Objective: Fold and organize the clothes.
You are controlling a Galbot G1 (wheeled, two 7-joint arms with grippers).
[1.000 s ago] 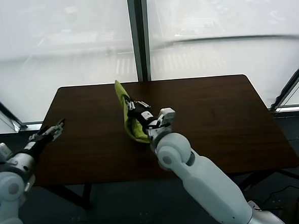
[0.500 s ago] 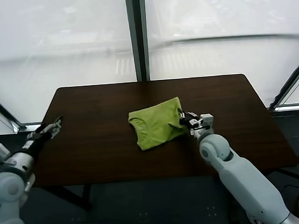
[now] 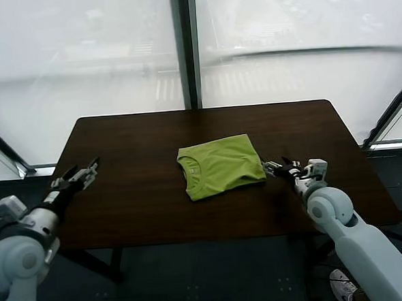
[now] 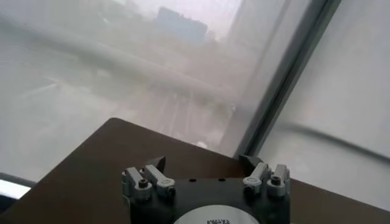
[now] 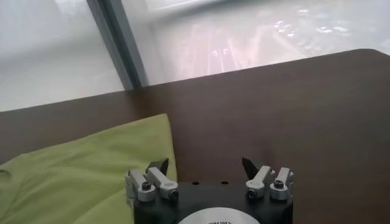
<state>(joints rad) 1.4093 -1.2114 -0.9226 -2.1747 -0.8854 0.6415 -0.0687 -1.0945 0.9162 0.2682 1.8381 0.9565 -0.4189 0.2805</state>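
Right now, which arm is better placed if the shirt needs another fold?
Probably the right. The right gripper sits open just off the shirt edge, and its wrist view shows the cloth beside one finger. The left gripper, also open, hovers near the table left edge, well away from it.

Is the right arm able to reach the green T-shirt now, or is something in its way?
Probably yes. The right pincer is open, just beside the folded T-shirt near its right edge, with only bare table between them. Nothing blocks it.
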